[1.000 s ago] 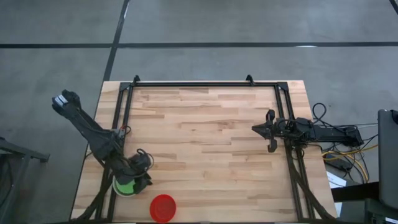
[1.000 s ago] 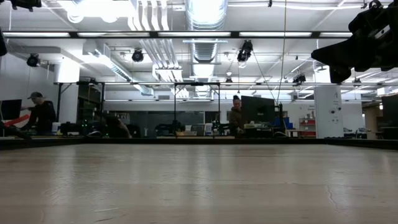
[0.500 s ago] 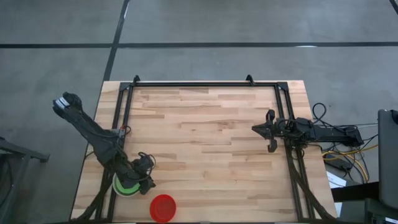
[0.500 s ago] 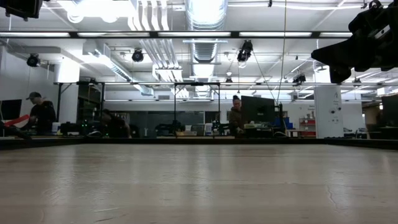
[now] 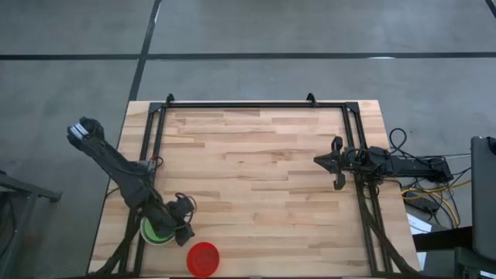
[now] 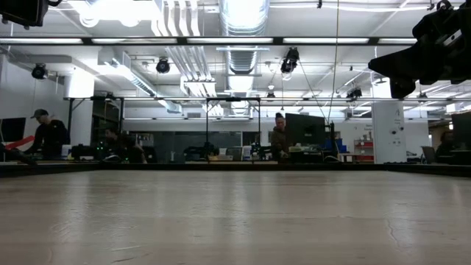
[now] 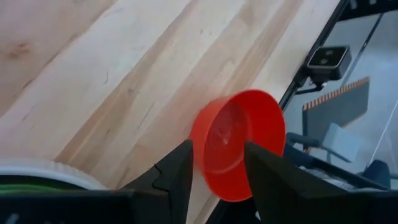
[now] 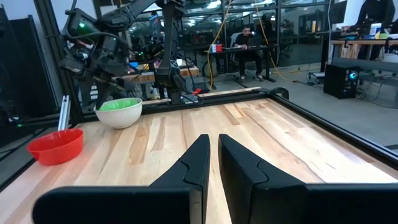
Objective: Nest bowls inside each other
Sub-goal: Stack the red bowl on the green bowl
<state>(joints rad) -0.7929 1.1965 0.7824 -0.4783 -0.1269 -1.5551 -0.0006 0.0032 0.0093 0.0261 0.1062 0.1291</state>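
A pale bowl (image 5: 155,231) with a green bowl nested inside stands near the table's near left corner; it also shows as the pale bowl (image 8: 119,112) in the right wrist view. A red bowl (image 5: 203,258) stands upright on its base by the near edge, to the right of the pale one. My left gripper (image 5: 186,231) hangs open above the gap between the two bowls, slanting down. In its wrist view the red bowl (image 7: 239,143) lies beyond the open fingers of my left gripper (image 7: 217,146). My right gripper (image 5: 318,161) waits at the right side, level, fingers nearly together, holding nothing.
A black frame rail (image 5: 248,105) runs round the wooden table top (image 5: 256,170), whose middle is bare wood. Cables (image 5: 434,190) lie off the right edge. The red bowl stands close to the near edge. People sit at desks in the room beyond.
My left gripper has moved toward the table's near edge and the red bowl, sinking slightly, and its wrist has rolled. Its fingers stay open. The bowls have not moved.
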